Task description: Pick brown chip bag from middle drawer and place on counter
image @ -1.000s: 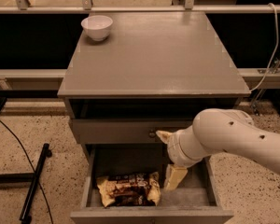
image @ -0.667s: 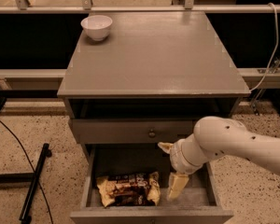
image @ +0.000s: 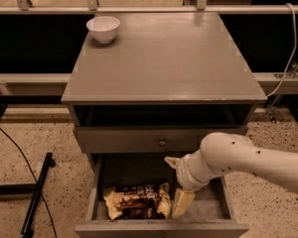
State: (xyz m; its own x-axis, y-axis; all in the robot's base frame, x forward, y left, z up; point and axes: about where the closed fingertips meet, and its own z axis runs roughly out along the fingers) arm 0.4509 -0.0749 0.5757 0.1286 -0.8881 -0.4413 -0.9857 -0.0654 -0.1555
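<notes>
Bag [image: 136,201] was noted lying in the open drawer [image: 211,208]. Bowl [image: 103,29] was noted on the counter [image: 164,58] at 11 o'clock. Gripper [image: 172,187] was recorded at the bag's 3 o'clock, jaws wide apart and holding nothing.

Floor: we see speckled terrazzo [image: 64,182] at lower left and lower right.
Back: 2 pale rails [image: 39,10] run across, with dark gaps beneath.
Left edge: 1 black cable [image: 12,145] and 1 black bar [image: 37,195] lie on the floor.
Upper right: white cable [image: 291,38].
Light: dim, warm.
Gripper [image: 178,182]: lower centre, fingers apart.
</notes>
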